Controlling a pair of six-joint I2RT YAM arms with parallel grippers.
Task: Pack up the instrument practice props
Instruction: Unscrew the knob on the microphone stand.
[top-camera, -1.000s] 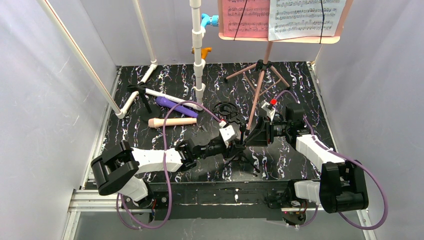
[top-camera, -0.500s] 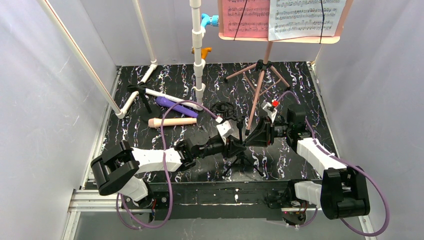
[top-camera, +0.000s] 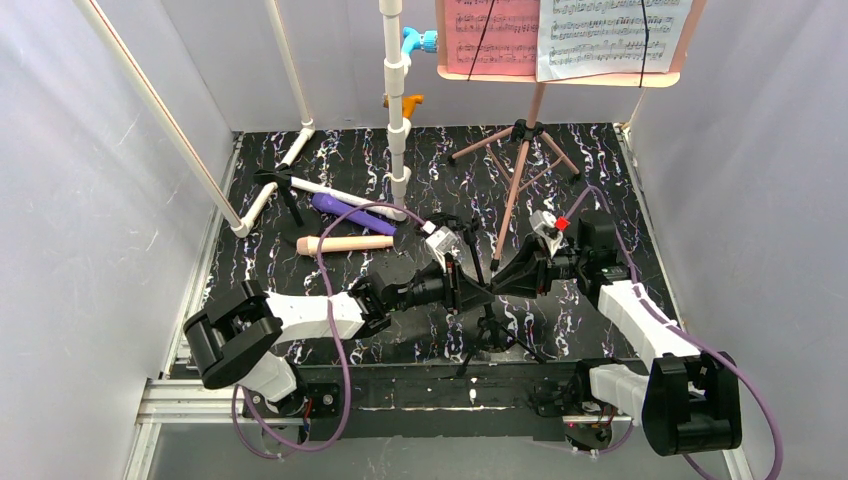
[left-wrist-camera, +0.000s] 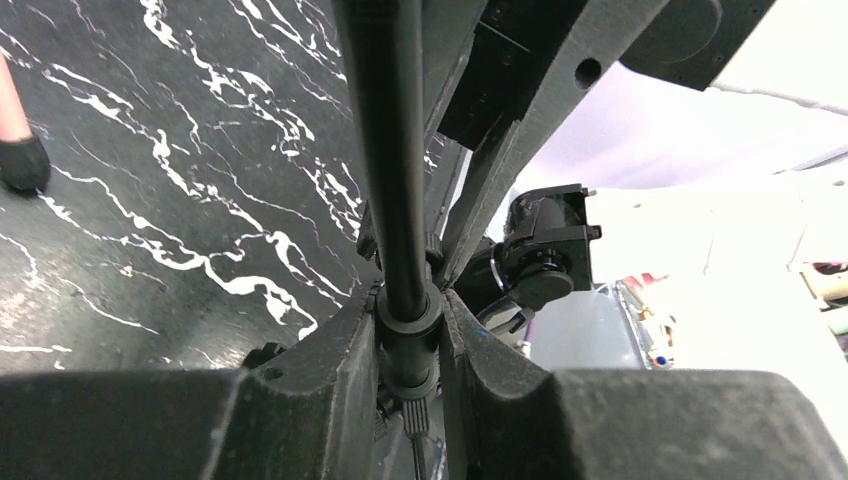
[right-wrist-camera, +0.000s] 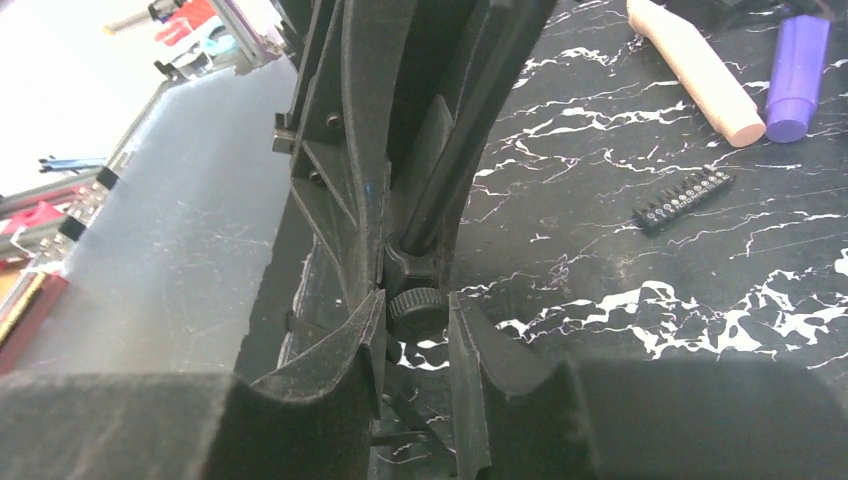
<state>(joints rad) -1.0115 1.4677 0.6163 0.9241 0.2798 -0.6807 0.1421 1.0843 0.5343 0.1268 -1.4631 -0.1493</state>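
Sheet-music pages on pink stand desk

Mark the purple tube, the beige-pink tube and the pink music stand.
purple tube (right-wrist-camera: 798, 80): right wrist view, middle of visible body.
beige-pink tube (top-camera: 350, 243): top external view, middle of its length.
pink music stand (top-camera: 536, 102): top external view, upright pole under the desk.

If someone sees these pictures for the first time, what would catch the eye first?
Mid-table, the left gripper and right gripper both grip a thin black tripod stand from opposite sides. At the back right rises a tall pink tripod music stand carrying a pink sheet-music page and a white sheet-music page. At the left, a purple recorder-like tube and a beige-pink recorder-like tube lie on the black marbled table.
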